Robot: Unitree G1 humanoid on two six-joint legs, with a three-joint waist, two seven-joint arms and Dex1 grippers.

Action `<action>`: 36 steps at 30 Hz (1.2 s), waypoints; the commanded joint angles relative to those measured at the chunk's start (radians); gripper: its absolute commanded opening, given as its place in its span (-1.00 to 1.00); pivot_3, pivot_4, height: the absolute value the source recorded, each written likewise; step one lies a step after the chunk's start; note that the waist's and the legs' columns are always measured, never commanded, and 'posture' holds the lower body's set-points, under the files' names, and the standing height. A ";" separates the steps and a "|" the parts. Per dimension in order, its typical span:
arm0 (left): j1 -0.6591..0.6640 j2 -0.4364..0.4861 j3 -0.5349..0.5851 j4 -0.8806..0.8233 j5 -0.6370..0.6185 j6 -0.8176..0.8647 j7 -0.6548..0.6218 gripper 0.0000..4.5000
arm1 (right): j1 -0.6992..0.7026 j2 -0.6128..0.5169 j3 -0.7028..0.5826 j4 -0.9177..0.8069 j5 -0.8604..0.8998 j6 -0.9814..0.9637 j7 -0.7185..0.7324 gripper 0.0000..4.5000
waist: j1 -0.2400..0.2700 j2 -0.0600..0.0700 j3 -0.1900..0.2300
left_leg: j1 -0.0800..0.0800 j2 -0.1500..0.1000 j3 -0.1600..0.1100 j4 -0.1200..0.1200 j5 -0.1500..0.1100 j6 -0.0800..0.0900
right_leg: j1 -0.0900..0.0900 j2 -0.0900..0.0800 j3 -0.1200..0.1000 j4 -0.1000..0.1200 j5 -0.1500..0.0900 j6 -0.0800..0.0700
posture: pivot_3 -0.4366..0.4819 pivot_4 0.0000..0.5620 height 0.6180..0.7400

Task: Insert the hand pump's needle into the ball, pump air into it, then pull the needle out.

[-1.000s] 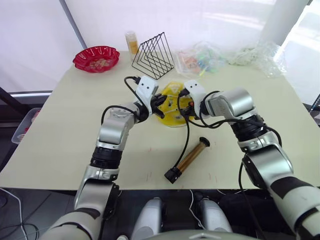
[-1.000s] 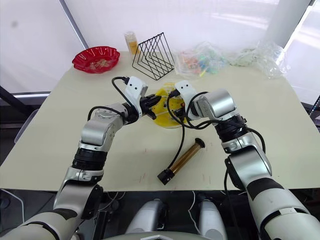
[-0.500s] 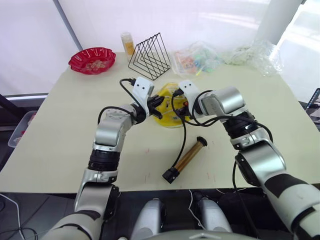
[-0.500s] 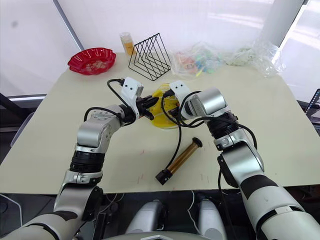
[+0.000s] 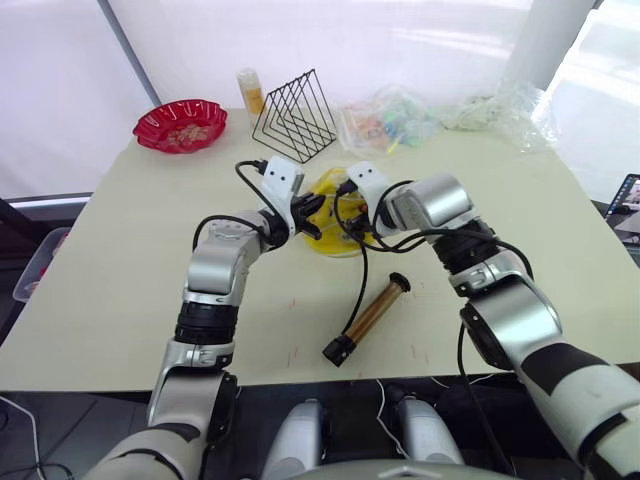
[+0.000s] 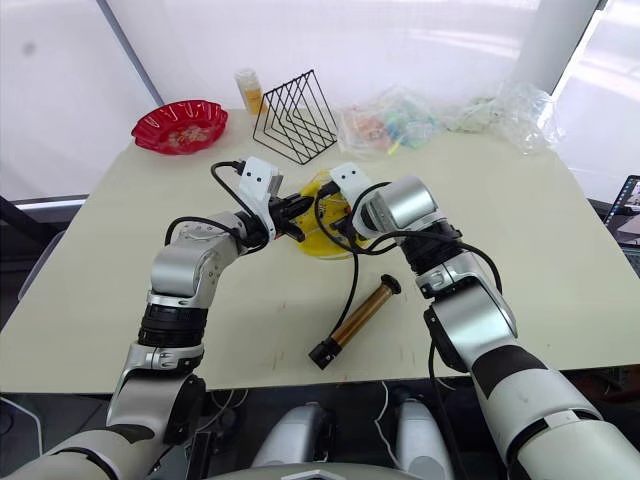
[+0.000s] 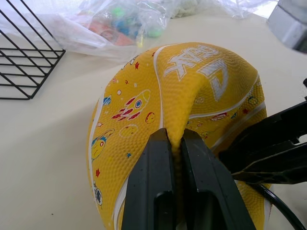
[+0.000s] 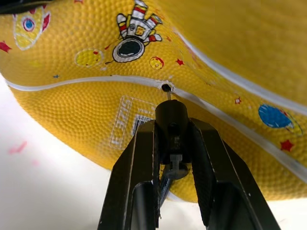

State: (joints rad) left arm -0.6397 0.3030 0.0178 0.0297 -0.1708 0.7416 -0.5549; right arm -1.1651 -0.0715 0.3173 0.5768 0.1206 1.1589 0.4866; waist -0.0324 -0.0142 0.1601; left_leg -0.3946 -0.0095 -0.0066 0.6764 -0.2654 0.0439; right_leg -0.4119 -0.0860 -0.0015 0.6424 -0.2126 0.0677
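The yellow ball (image 5: 338, 222) is held up over the table's middle, and its printed skin shows close up (image 7: 192, 91). My left gripper (image 7: 173, 135) is shut on a raised fold of the ball from its left side. My right gripper (image 8: 171, 122) is shut on the needle's black fitting. The thin silver needle (image 8: 167, 95) meets the valve hole (image 8: 166, 88) on a white seam line. The brass hand pump (image 5: 372, 315) lies loose on the table nearer to me. Its black hose (image 5: 362, 270) curves up to my right gripper (image 5: 352, 215).
A black wire rack (image 5: 293, 115) stands just behind the ball. A red scalloped bowl (image 5: 181, 124) sits at the far left with a small bottle (image 5: 248, 92) beside it. Clear plastic bags (image 5: 395, 118) lie along the far edge. The table's front edge is close in front of the pump.
The head camera has shifted, so the whole scene sits slightly differently. Both grippers stay at the ball, and the pump lies where it was.
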 commanded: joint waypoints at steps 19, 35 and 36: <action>0.046 -0.069 -0.095 -0.014 -0.052 0.060 -0.051 -0.99 | -0.065 0.153 -0.275 0.247 0.011 -0.054 -0.078 -0.82 | -0.011 -0.001 -0.013 | 0.013 -0.001 -0.001 -0.008 0.000 -0.001 | 0.007 -0.001 0.004 -0.002 -0.001 -0.001 | -0.05 -0.47 0.95; 0.037 -0.065 -0.075 0.029 -0.040 0.027 -0.052 -0.99 | 0.028 0.080 -0.020 0.081 -0.124 -0.205 0.072 -0.82 | -0.012 0.000 -0.014 | 0.013 -0.001 -0.005 -0.010 -0.002 -0.004 | 0.007 -0.001 0.002 -0.002 -0.002 -0.005 | -0.05 -0.47 0.95; 0.037 -0.064 -0.073 0.033 -0.039 0.024 -0.052 -0.99 | 0.037 0.068 -0.008 0.059 -0.131 -0.203 0.080 -0.82 | -0.011 0.000 -0.014 | 0.013 -0.001 -0.005 -0.010 -0.002 -0.003 | 0.007 -0.001 0.001 -0.003 -0.002 -0.004 | -0.05 -0.47 0.95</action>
State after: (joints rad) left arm -0.6228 0.2978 0.0358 0.0426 -0.1592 0.7424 -0.5467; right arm -1.1413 -0.0184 0.2682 0.6678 0.0015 1.0046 0.5627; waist -0.0439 -0.0146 0.1464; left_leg -0.3819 -0.0107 -0.0115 0.6662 -0.2671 0.0405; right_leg -0.4049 -0.0865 -0.0002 0.6399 -0.2139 0.0644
